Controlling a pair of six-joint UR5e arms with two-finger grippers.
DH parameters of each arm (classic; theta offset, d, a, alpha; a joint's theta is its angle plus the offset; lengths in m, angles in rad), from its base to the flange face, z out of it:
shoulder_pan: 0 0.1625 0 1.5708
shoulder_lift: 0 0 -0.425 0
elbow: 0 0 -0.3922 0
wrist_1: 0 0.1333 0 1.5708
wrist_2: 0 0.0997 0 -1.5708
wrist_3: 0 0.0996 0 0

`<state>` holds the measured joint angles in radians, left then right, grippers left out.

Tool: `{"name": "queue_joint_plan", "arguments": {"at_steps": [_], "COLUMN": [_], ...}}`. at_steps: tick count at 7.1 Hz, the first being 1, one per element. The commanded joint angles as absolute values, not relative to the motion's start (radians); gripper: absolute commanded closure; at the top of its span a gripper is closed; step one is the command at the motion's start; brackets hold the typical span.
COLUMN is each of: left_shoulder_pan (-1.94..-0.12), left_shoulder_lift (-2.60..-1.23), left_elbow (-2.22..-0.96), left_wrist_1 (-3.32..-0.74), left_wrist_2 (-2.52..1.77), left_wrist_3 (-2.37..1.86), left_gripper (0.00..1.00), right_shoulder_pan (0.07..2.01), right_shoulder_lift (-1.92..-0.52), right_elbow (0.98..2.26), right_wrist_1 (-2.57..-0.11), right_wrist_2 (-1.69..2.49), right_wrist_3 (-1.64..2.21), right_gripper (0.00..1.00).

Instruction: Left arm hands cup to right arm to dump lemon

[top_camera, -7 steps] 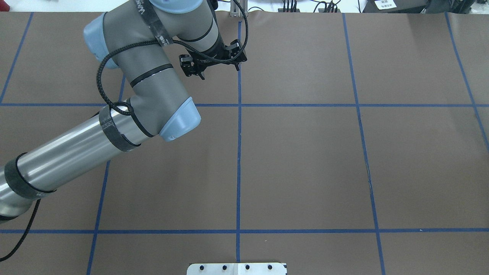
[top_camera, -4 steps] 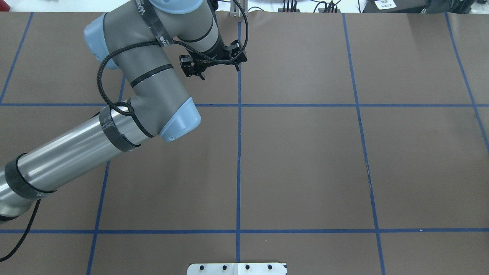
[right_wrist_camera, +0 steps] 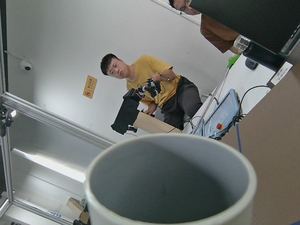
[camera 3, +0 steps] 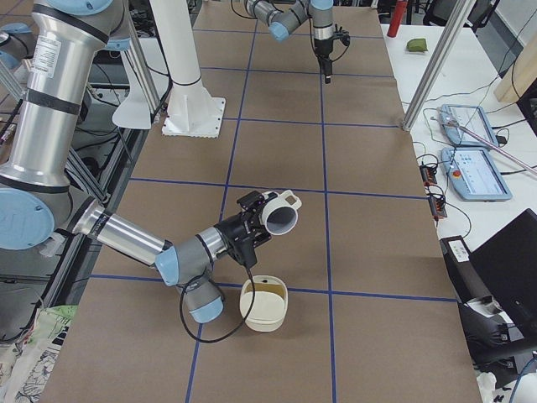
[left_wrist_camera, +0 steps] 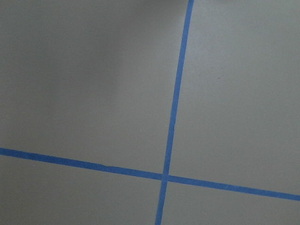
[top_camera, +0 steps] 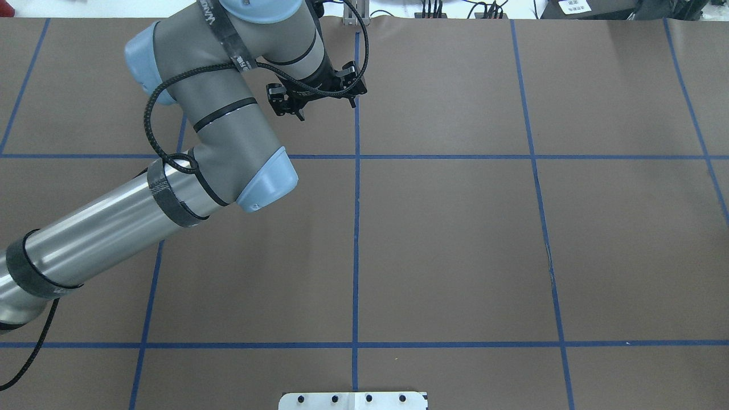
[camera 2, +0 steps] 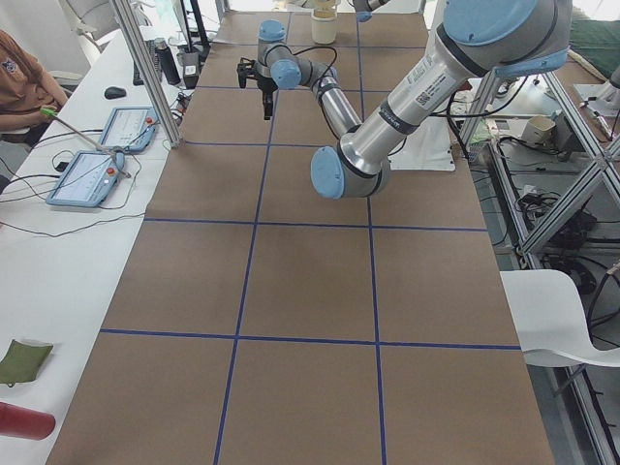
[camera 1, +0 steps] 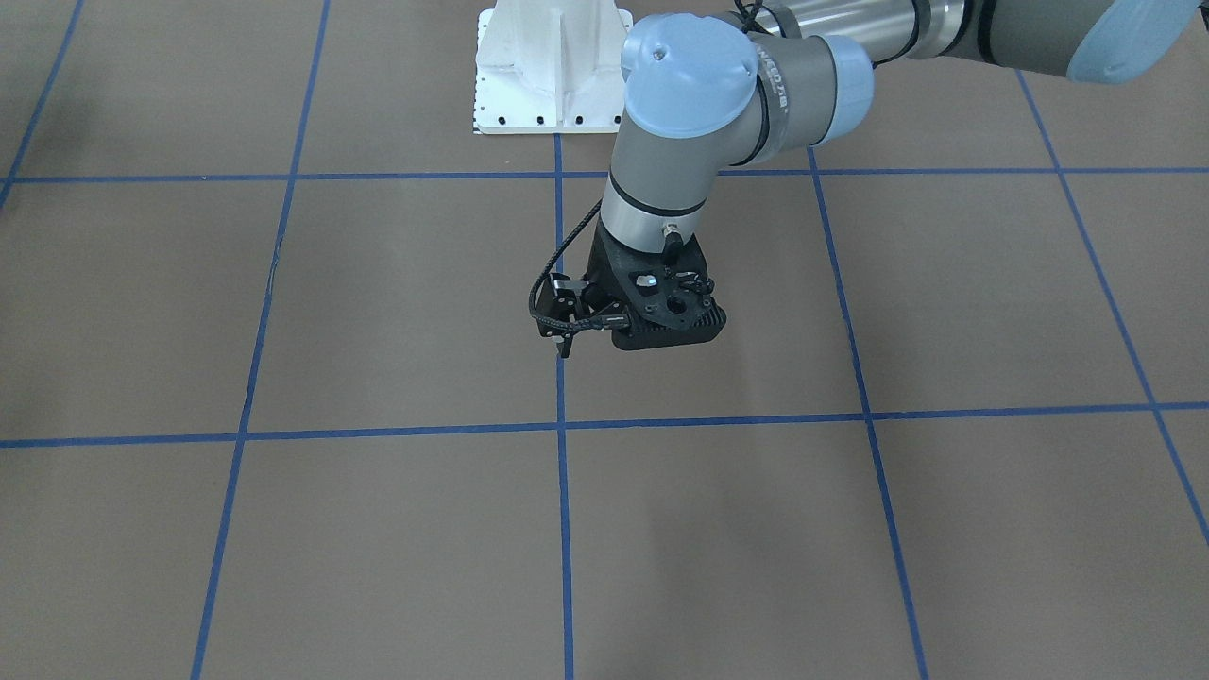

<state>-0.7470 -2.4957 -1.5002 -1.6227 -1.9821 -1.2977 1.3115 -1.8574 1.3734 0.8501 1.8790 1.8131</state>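
now left arm (top_camera: 216, 131), far centre, has shifted only slightly; left gripper (camera 3: 326, 71) hangs empty, jaw gap can't tell. handover looks done. cup (camera 3: 281, 217) tipped sideways at right gripper (camera 3: 252, 223), near cream bowl (camera 3: 262, 324); grip can't tell. cup looks empty, lemon unseen.

The left pincer (camera 1: 565, 342) hangs over the table (camera 1: 283, 312), right above a tape line (camera 1: 559, 397). The robot's stand (camera 1: 553, 66) is behind it. Far off to its right is the right pincer (camera 3: 262, 211). The cup (camera 3: 282, 217) is at its tip, tipped on its side, up off the table. A bowl (camera 3: 263, 312) sits on the table near that pincer, lower than the cup.
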Motion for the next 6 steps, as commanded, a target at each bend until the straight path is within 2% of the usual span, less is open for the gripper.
{"name": "queue_joint_plan", "arguments": {"at_steps": [1, 2, 6], "left_shoulder_pan": [-0.747, -0.747, -0.758], "left_shoulder_lift": [-2.494, -2.494, -2.496], "left_elbow": [-1.500, -1.502, -1.508], "left_wrist_1": [-1.624, -1.624, -1.621], "left_wrist_2": [-1.983, -1.983, -1.988], "left_wrist_3": [-1.296, -1.296, -1.298], "left_gripper": [0.00, 0.00, 0.00], "right_shoulder_pan": [1.419, 1.417, 1.326], "right_shoulder_lift": [-1.848, -1.827, -1.524], "right_elbow": [1.681, 1.780, 1.801], "right_wrist_1": [0.422, 0.220, -0.348], "right_wrist_2": [2.029, 2.032, 2.039], "right_wrist_3": [1.642, 1.500, 0.980], "right_gripper": [0.79, 0.78, 0.77]}}
